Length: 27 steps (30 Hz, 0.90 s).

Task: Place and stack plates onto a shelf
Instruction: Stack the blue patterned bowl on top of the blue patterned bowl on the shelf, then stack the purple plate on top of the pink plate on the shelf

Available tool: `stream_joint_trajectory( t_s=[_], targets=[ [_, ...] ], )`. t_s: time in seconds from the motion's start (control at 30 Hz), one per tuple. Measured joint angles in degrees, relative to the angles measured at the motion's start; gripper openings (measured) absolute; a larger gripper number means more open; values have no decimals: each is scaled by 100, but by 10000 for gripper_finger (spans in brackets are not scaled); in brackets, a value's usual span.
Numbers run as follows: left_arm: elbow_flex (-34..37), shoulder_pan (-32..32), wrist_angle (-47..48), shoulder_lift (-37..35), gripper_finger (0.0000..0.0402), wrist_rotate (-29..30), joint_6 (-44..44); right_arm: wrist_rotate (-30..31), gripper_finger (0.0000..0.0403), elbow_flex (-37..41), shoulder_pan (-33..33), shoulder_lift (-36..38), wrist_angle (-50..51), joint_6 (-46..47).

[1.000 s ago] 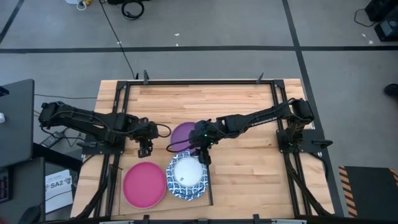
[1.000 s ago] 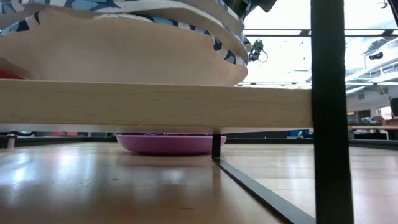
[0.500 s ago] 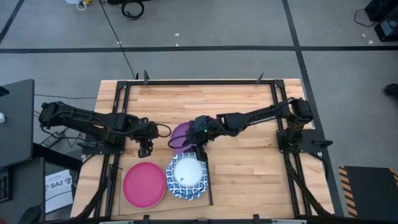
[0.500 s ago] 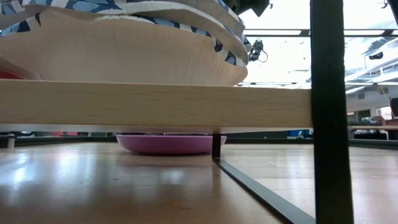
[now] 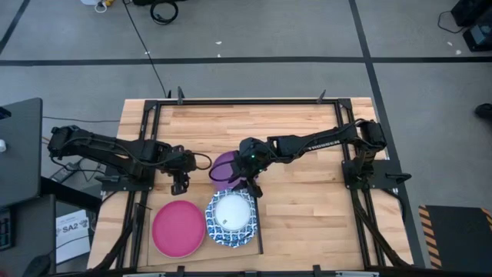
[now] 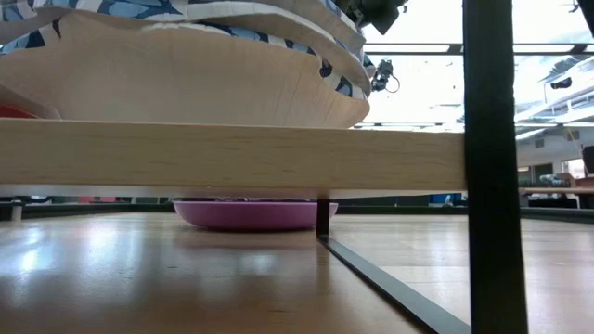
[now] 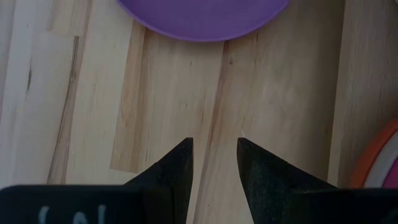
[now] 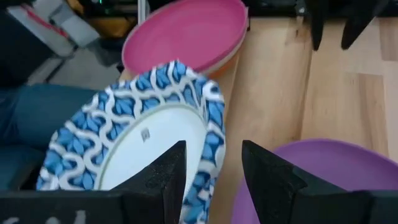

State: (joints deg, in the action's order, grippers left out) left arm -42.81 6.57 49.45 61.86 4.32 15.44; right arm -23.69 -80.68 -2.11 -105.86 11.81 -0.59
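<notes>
A purple plate [image 5: 224, 167] lies flat on the tabletop, also seen under the shelf [image 6: 246, 213]. On the shelf [image 6: 232, 158] sit a magenta plate [image 5: 178, 228] on an orange one and a stack topped by a white plate with a blue patterned rim [image 5: 231, 219]. My right gripper [image 5: 252, 187] [image 8: 214, 171] is open above the purple plate's right side, near the blue-rimmed stack's far rim. My left gripper [image 5: 179, 186] [image 7: 213, 155] is open over bare wood left of the purple plate [image 7: 205, 15].
Black frame rails [image 5: 150, 154] run along the table's left and right sides. A black upright post [image 6: 490, 167] stands at the shelf's right end. Bare slatted wood lies on the table's far half and right of the shelf.
My right gripper has drifted a little toward the table's left and far edge, so that it now covers more of the purple plate's right side. Its fingers stay open. The plates have kept their places.
</notes>
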Motion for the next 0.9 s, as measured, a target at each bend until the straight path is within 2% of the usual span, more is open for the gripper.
stream_joint_trajectory(
  t_s=[0.13, 0.5, 0.9],
  targets=[
    [0, 0, -2, 0, 130, -2, 0, 76, 161, 2, 0, 0, 348, -318],
    [0, 0, -7, 0, 130, -2, -2, 262, 161, 511, 31, 3, 337, -351],
    [2, 0, -321, -1, 130, -2, -11, 259, 161, -40, 15, 7, 290, -351]
  ],
)
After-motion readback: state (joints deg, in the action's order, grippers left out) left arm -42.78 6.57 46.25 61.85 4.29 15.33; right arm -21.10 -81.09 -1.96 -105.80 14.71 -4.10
